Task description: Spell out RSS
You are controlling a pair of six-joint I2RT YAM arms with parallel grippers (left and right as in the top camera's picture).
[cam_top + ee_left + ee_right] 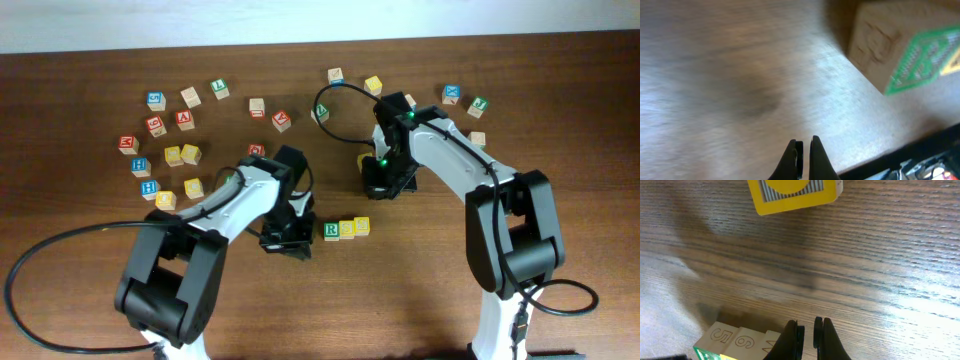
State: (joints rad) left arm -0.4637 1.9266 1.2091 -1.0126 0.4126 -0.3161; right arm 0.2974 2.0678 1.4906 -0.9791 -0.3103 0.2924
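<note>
In the overhead view, three cubes stand in a touching row right of centre: the white cube with a green R (331,230), then two yellow-faced cubes (347,229) (362,226). My left gripper (286,241) is just left of the R cube, shut and empty. The R cube fills the upper right of the left wrist view (910,50), beyond the fingertips (803,150). My right gripper (386,183) is behind the row, its fingers (810,332) nearly together with nothing between them. The row's side faces (740,337) show at the lower left of that view.
A yellow cube (792,192) lies just beyond the right fingertips; it shows beside the right arm in the overhead view (364,160). Several loose letter cubes lie scattered at back left (182,154), back centre (281,120) and back right (464,98).
</note>
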